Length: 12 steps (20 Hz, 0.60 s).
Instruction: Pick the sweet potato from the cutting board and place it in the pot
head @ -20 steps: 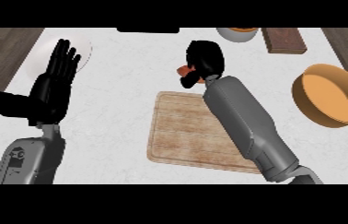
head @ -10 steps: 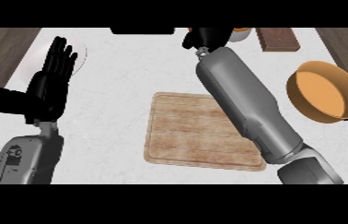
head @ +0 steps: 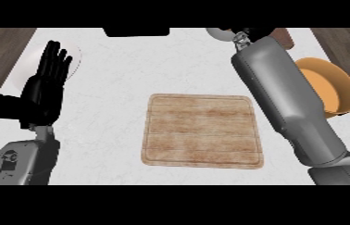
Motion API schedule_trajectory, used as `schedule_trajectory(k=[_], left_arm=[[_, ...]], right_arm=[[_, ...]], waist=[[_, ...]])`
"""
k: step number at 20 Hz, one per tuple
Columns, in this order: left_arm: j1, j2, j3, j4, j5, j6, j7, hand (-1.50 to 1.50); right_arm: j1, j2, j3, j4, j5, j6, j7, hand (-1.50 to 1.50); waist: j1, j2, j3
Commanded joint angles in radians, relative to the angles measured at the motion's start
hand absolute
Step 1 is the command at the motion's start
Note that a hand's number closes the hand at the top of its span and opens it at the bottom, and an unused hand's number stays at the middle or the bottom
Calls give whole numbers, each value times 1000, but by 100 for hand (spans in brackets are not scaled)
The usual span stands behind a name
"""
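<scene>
Sweet potato could not be made out anywhere in the head view. Whether the right hand [head: 241,34] had it, I could not tell, for that hand showed only as a dark tip at the top edge. Its forearm [head: 284,99] partly covered the orange pot [head: 329,83]. The cutting board [head: 202,130] lay in the middle of the counter [head: 109,103]. The left hand [head: 45,90] rested at the left, fingers straight up, holding nothing, over a white plate [head: 74,57].

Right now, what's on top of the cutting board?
Nothing: the cutting board shows bare wood all over. The sweet potato is nowhere in view. The right forearm covers counter beside it and part of the orange bowl.
</scene>
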Motion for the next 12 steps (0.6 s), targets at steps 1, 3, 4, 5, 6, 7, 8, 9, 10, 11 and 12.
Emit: schedule_trajectory(k=[1,3,4,5,6,7,8,9,10,11,12], left_arm=[[71,-5,6,-32,3,-8,-33,0],[7,17,22,9,-2,-8,-17,0],[24,9,22,-1,10,-13,-15,0],[49,17,21,-9,27,-45,-17,0],[39,-4,-9,-67,-17,14,23,0],[-59,-31,-20,15,-39,48,20,0],[20,-22,-3,-5,-7,7,-11,0],[60,-17,-14,-53,-10,-6,-10,0],[13,-10,-3,2,-13,-3,-7,0],[4,16,24,-19,12,-26,5,0],[22,-14,-9,-15,-3,-21,-11,0]], right_arm=[[116,-125,-68,-155,-53,102,13,150],[222,-145,-73,-239,-61,114,5,150],[242,-168,-89,-281,-74,151,4,150],[244,-210,-122,-304,-100,189,-18,150],[321,-220,-109,-358,-79,171,-14,150],[313,-248,-151,-355,-115,172,-49,150],[392,-303,-202,-375,-155,91,-113,150],[460,-300,-186,-479,-139,132,-77,150],[491,-334,-234,-480,-188,109,-130,150],[474,-360,-263,-517,-213,164,-138,150],[550,-389,-288,-543,-246,144,-180,150]], waist=[[-7,-2,1],[-15,1,1],[-9,2,0],[-4,2,0],[-1,1,1],[-9,7,1],[-2,8,1],[-1,3,1],[-3,8,1],[10,9,0],[4,9,1]])
